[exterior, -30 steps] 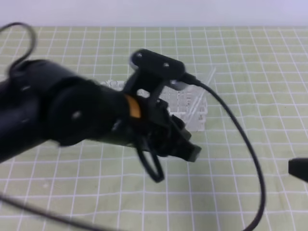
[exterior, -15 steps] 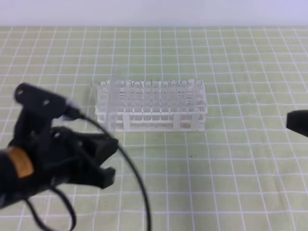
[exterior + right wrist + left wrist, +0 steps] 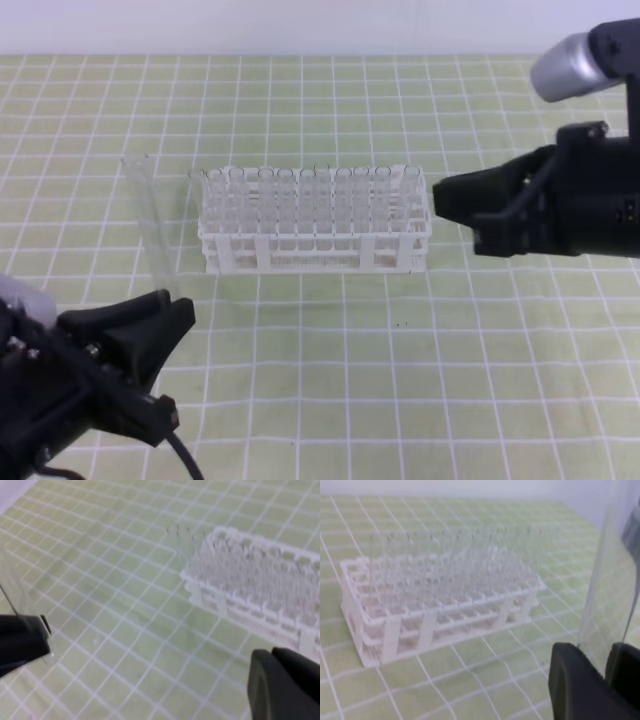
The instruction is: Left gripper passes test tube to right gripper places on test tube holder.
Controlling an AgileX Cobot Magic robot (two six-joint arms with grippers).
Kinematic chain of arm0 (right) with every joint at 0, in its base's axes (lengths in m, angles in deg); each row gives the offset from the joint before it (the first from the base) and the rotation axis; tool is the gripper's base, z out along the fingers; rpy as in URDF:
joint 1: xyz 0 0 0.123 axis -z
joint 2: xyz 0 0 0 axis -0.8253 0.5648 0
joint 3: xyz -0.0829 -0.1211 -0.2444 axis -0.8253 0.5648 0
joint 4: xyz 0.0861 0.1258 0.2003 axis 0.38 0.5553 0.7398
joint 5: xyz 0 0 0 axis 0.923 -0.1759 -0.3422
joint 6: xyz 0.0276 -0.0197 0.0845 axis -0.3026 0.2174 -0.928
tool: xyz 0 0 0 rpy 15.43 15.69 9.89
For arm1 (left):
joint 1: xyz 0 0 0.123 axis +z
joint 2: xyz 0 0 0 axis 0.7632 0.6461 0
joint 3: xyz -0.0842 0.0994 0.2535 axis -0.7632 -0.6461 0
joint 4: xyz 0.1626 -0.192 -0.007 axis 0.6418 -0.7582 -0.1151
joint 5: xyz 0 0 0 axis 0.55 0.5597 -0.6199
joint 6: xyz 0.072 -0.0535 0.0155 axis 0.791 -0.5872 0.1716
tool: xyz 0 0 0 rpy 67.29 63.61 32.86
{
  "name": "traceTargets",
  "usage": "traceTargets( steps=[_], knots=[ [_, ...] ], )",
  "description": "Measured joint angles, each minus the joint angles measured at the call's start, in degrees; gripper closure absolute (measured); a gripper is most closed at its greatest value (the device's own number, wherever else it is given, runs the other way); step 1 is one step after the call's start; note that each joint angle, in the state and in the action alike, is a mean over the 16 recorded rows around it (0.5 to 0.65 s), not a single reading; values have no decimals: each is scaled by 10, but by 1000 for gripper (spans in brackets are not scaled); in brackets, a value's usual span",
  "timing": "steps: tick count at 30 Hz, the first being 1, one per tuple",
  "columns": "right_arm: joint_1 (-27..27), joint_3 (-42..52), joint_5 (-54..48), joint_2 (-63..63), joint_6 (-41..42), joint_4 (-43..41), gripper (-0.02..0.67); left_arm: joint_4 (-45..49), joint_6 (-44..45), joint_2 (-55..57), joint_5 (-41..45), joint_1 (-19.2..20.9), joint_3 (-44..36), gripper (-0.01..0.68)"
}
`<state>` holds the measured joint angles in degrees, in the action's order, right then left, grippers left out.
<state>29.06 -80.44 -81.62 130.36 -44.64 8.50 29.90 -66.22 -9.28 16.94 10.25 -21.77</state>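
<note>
The test tube (image 3: 148,225) stands upright left of the rack, its lower end in my left gripper (image 3: 172,340) at the bottom left, which is shut on it. In the left wrist view the clear tube (image 3: 615,580) rises between the two black fingers (image 3: 575,680). The white test tube holder (image 3: 315,258) sits mid-table with several clear tubes in it. My right gripper (image 3: 455,215) hovers just right of the rack's right end, shut and empty. In the right wrist view its fingers (image 3: 285,680) point toward the rack (image 3: 260,585) and the left gripper (image 3: 20,642).
A green mat with a white grid (image 3: 400,380) covers the table. The pale back wall (image 3: 300,25) runs along the far edge. The right arm's grey wrist (image 3: 565,65) fills the upper right.
The left arm has drawn back from over the rack to the bottom left, and the tube now shows upright. The right gripper has come in from the right edge toward the rack.
</note>
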Motion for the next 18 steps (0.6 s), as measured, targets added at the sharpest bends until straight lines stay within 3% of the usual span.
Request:
traceTargets(
  steps=[7,18],
  knots=[
    [-74,19,110,3,14,-19,665,19,0,4,-77,0,-28,614],
    [-175,155,375,-56,52,-25,665,43,0,12,-111,0,-32,608]
  ],
)
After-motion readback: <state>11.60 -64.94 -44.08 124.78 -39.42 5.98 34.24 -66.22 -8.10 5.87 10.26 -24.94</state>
